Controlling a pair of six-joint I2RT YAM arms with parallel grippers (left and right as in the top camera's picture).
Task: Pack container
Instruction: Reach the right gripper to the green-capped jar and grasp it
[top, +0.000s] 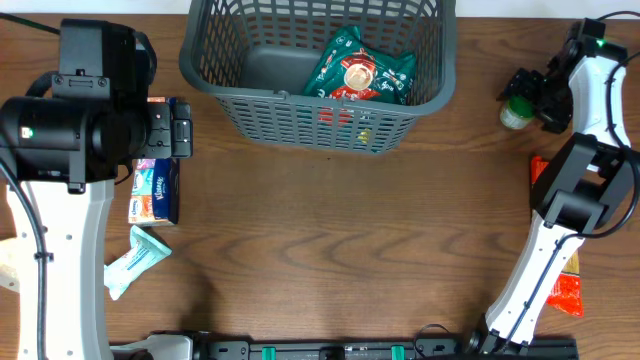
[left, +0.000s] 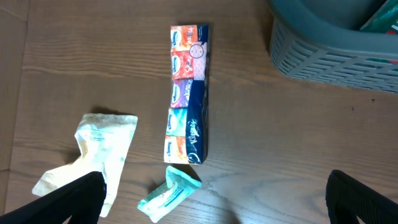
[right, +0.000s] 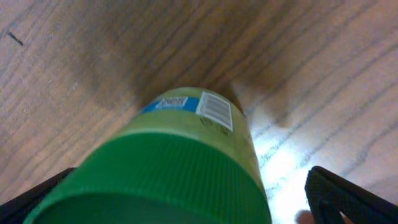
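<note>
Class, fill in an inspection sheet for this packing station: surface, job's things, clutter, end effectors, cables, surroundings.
Surface: brown wood-grain table, no spills seen.
Job's things: grey slotted container at the far edge, holding a green-and-red packet. Lying loose on the table: tissue multipack, teal packet, crumpled white packet, green-lidded jar, orange packet.
Clutter: nothing seen.
End effectors: left end effector open above the tissue multipack; right end effector open, one finger either side of the jar.
Cables: black cable along the left arm.
Surroundings: black rail along the near edge.
</note>
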